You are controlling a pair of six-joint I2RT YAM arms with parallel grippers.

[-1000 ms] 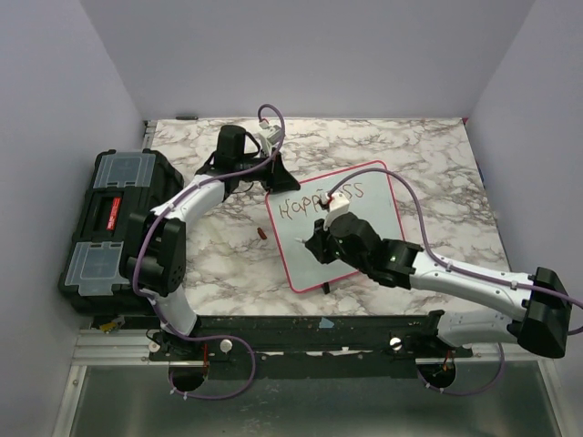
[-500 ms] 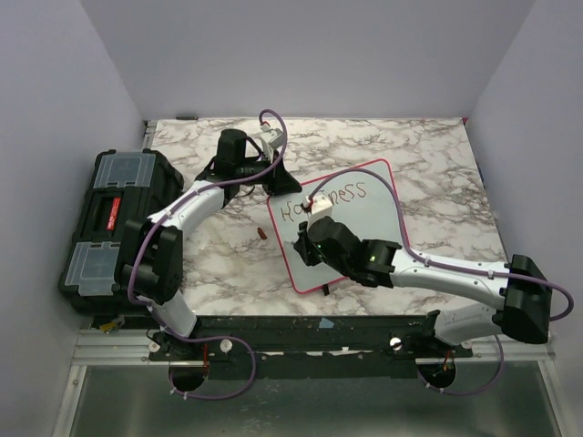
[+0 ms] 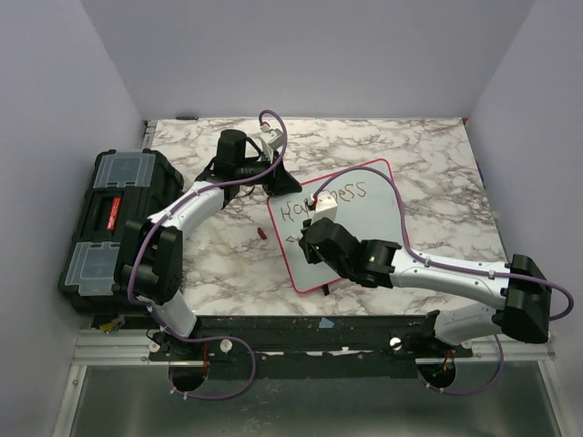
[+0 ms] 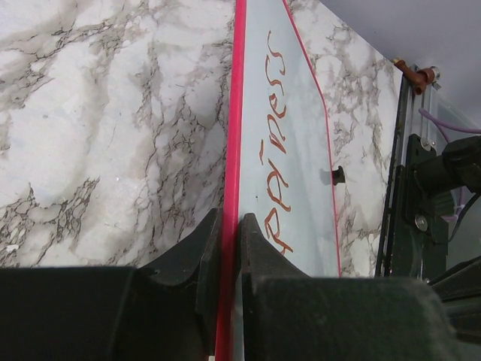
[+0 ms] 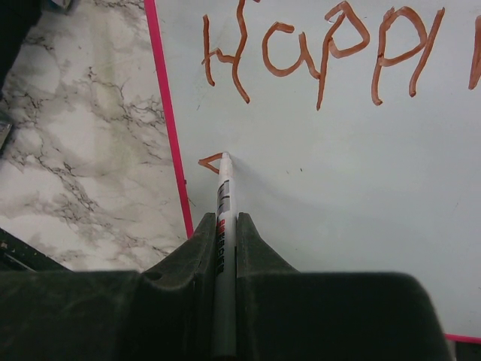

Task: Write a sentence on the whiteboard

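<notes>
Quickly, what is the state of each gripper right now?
Left gripper: shut on the whiteboard edge.
Right gripper: shut on the marker, tip on the whiteboard.

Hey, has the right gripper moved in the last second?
Yes. In the top view the right gripper has shifted slightly left on the whiteboard, toward its left frame edge. The marker it holds now touches the board below the H.

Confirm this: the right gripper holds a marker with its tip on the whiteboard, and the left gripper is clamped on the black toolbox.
Not quite. The left gripper is clamped on the whiteboard's pink edge, not the toolbox, as the left wrist view shows. The rest stands: the right gripper holds the marker, tip on the board.
</notes>
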